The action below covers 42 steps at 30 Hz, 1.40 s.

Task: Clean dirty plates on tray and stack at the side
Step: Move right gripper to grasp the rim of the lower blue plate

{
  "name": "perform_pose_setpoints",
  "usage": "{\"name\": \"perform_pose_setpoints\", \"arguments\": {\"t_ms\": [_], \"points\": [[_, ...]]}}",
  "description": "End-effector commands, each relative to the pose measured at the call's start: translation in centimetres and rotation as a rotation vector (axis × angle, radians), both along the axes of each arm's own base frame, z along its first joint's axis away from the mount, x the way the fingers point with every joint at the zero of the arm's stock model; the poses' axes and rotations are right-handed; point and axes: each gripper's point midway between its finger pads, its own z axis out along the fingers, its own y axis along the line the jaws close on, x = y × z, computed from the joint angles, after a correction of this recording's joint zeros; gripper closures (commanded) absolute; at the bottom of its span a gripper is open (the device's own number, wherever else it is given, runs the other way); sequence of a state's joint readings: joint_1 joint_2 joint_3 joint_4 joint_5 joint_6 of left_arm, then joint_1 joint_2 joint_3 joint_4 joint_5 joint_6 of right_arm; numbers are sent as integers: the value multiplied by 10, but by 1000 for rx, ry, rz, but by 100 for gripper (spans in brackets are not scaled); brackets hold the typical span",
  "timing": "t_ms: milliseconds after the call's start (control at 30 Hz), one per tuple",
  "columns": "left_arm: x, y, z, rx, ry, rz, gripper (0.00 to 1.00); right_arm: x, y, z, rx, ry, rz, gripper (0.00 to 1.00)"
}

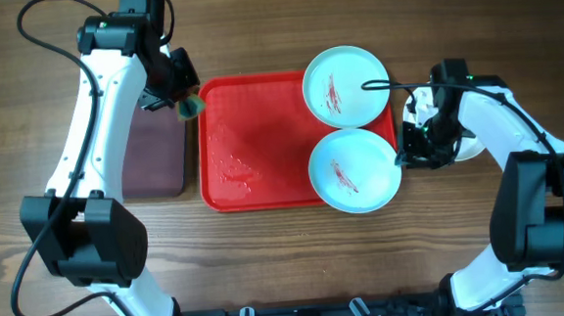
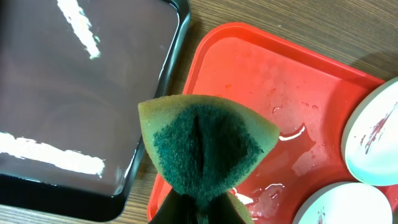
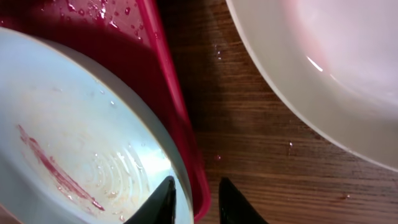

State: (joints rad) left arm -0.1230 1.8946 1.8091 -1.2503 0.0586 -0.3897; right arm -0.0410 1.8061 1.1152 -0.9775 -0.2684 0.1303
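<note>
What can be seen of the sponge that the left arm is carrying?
The sponge looks like yellow-green foam with a dark green scouring face. It is squeezed into a fold, with a crease running down the middle of the green side, and it fans out wider at its free end. The left gripper is shut on its narrow end. It hangs over the rim of the red tray, next to the dark tray. Nothing but the gripper visibly touches it.

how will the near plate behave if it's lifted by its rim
Probably slippery: the near plate looks wet, and so does the tray. Its even rim looks rigid, so it should lift whole. Gripped at one edge only, it may tilt or slide.
</note>
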Motion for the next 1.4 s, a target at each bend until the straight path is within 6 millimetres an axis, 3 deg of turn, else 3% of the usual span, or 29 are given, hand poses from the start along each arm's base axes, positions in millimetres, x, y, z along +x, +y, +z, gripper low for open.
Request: {"name": "perform_pose_setpoints", "arguments": {"t_ms": [0,100,167,300,567,767,900,1100,1267,1367], "points": [[-1,-3,-5,-14,15,-19,96,-4,3,-3,18,-7,-1,81],[-1,-3,-5,-15,15,-19,96,-5,8,-6,48,-17,19,85],[-1,-4,-5,-18,15,-20,96,-5,8,-6,48,-20,19,96],[-1,-4,-5,-18,15,-20,96,-6,8,-4,53,-15,16,96],[-1,-5,-5,-25,15,-22,96,0,34,43,171,-138,23,96],[0,-5,-5,-26,12,-22,96,24,81,45,113,-218,-57,96],[0,-5,-5,-26,13,-22,96,36,133,48,49,-314,-139,96],[0,-5,-5,-26,13,-22,96,24,163,40,-48,-368,-232,96],[0,-5,-5,-25,12,-22,96,28,178,9,-25,-342,-241,96],[0,-5,-5,-25,12,-22,96,26,200,-7,62,-289,-184,96]]}}
